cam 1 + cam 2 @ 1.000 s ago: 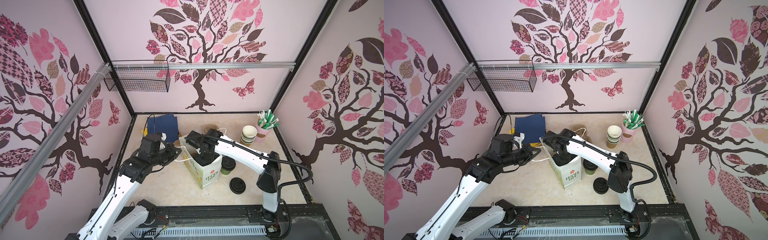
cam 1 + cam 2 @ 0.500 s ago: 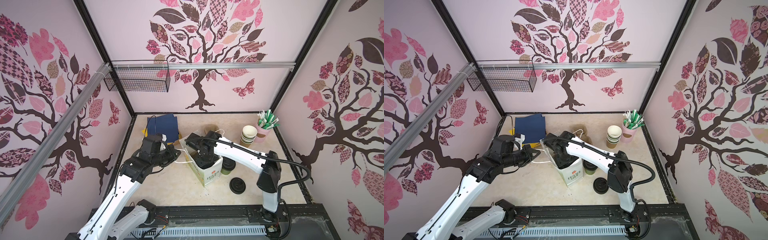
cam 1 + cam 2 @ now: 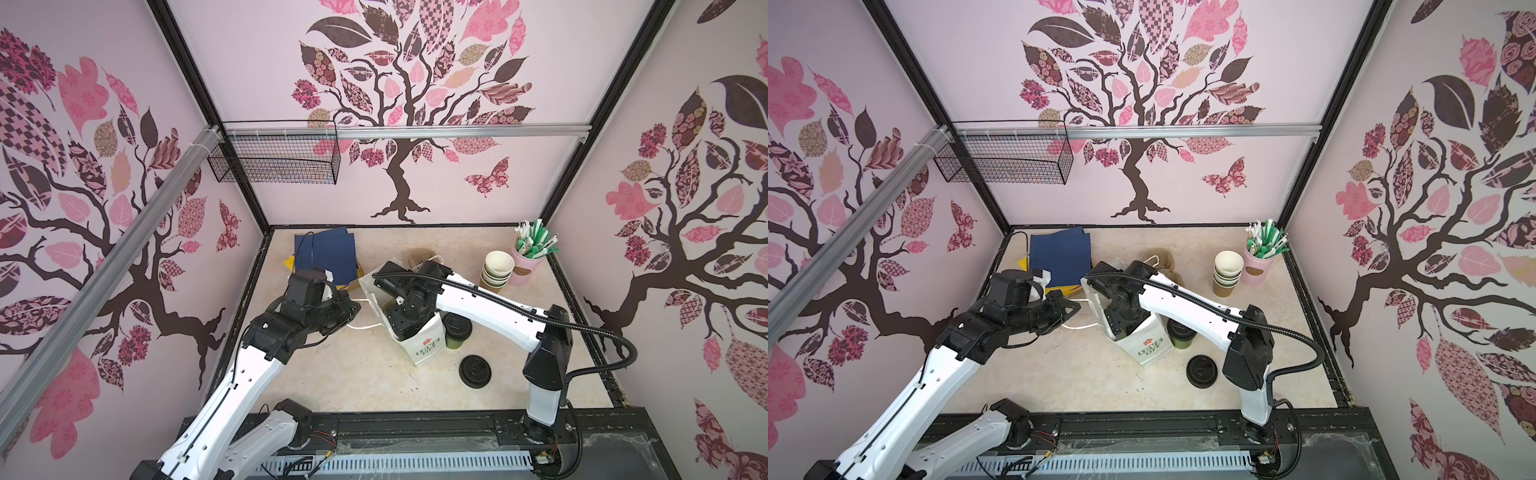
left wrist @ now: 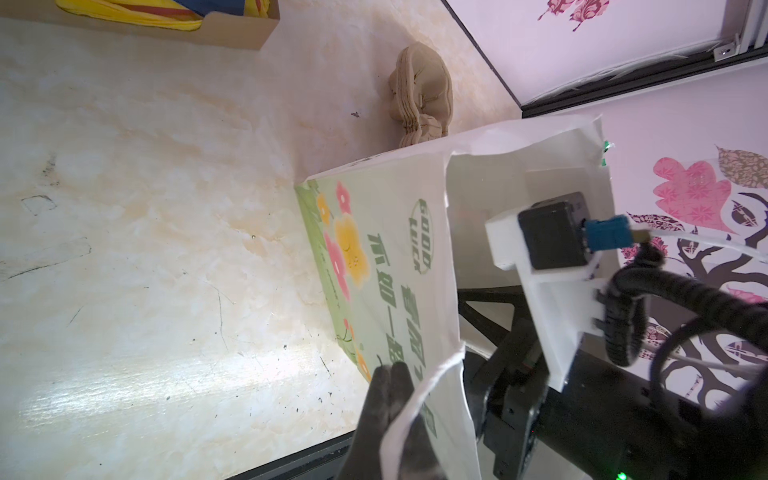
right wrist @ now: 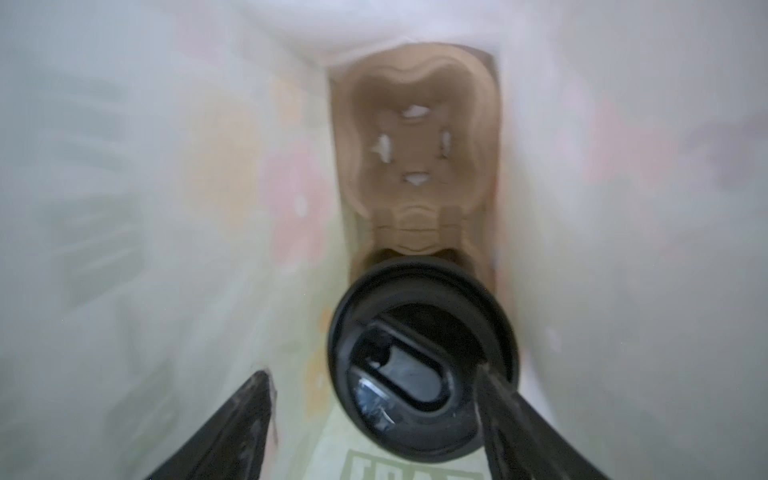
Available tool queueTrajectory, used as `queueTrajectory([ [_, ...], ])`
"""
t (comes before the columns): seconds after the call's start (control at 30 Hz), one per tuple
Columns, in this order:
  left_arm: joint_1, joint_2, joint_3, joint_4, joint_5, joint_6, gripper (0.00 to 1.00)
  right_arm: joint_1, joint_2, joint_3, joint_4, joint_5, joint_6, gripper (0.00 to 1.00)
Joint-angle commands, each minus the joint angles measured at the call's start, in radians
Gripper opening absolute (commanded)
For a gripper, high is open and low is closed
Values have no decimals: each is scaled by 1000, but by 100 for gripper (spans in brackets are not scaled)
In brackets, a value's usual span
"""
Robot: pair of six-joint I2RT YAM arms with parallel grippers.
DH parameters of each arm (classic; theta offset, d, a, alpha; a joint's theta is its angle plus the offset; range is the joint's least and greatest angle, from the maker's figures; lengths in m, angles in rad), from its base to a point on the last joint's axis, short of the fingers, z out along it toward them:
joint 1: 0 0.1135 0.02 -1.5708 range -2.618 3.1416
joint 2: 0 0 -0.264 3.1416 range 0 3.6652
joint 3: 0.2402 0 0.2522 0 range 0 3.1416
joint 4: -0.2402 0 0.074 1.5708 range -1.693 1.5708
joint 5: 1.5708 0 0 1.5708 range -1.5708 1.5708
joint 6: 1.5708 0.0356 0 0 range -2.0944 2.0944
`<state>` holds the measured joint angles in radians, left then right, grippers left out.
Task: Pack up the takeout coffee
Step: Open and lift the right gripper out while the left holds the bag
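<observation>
Reaching down inside the white paper bag (image 3: 427, 348), the right claw (image 5: 372, 372) stood spread. One finger (image 5: 237, 428) hung clear of the black lid and the other (image 5: 523, 419) lay across its rim, so nothing looked gripped. Between them the first lidded cup (image 5: 422, 365) sat low in the bag, apparently in the near pocket of a brown pulp carrier (image 5: 415, 137) whose far pocket was empty. That view was blurred, and only the round, glossy lid with its oval sip recess showed.

Outside, the left claw (image 4: 389, 392) was pressed together by the bag's white loop handle (image 4: 440, 365); whether it pinched or merely hooked the cord I could not tell. The second lidded cup (image 3: 457, 332) stood upright on the worktop (image 3: 332, 374) just beside the bag, olive below its black lid.

By my reading, the first cup was being released. Next, the right claw would need to rise straight out without snagging the bag's mouth, then fetch the second cup.
</observation>
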<state>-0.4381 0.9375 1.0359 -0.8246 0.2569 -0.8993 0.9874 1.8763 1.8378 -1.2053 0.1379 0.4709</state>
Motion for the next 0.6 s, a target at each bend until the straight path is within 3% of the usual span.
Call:
queueTrajectory([
  [0.0,5,6,12,3,19,30,0,8,-54,41,10,34,14,80],
  [0.17,4,7,28,13,24,30,0,14,-44,59,24,48,2,79],
  [0.57,2,7,125,80,59,13,0,38,18,100,-7,-13,-31,66],
])
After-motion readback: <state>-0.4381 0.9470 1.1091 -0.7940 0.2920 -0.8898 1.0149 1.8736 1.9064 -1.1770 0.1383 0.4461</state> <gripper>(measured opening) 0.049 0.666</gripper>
